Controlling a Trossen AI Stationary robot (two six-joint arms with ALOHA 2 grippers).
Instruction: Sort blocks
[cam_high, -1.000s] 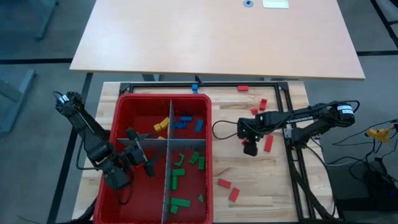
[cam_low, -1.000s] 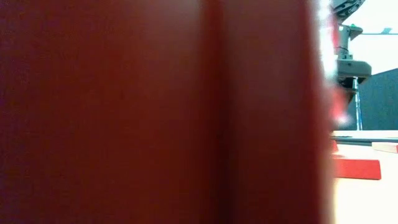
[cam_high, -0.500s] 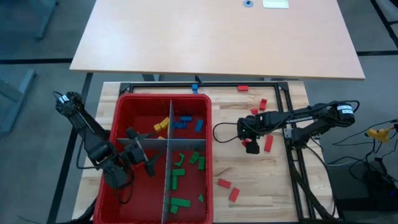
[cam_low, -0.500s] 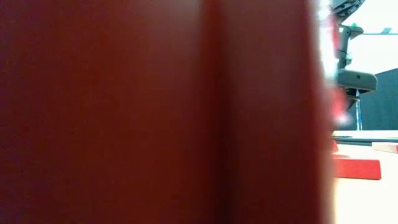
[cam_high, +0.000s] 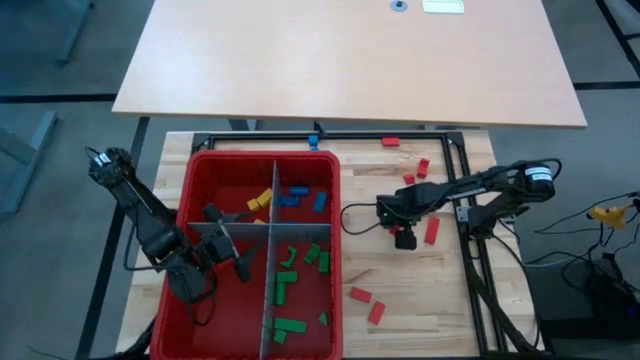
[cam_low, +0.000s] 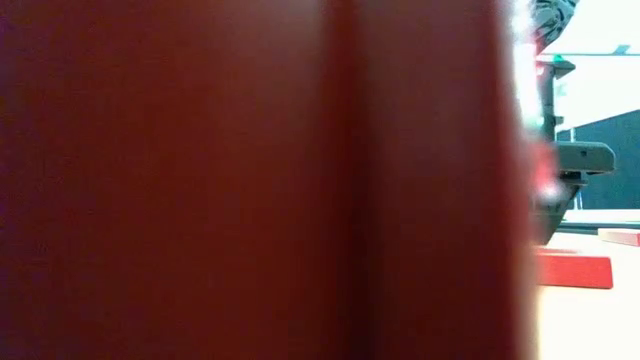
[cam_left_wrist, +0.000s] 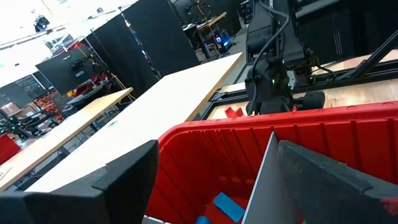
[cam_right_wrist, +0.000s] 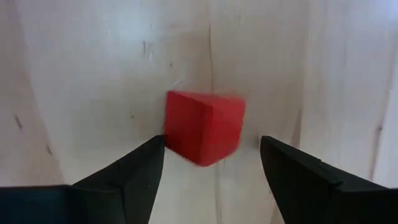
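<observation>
- The low view was almost filled by the bin wall, pressed close to the lens; only at its right edge did a red block lie on the surface, with dark arm parts behind it.
- The right wrist view alone showed the right end effector released, fingers spread to either side of a red block on the wood, not touching it.
- From above, that end effector hung over the surface right of the bin, with more red blocks scattered near it.
- The high view also showed the sorted blocks: green in the near right compartment, blue in the far right, yellow in the far left.
- The left end effector sat inside the bin over the grey divider; its wrist view showed the fingers apart, holding nothing, a blue block below, and the right arm beyond the bin's far rim.
</observation>
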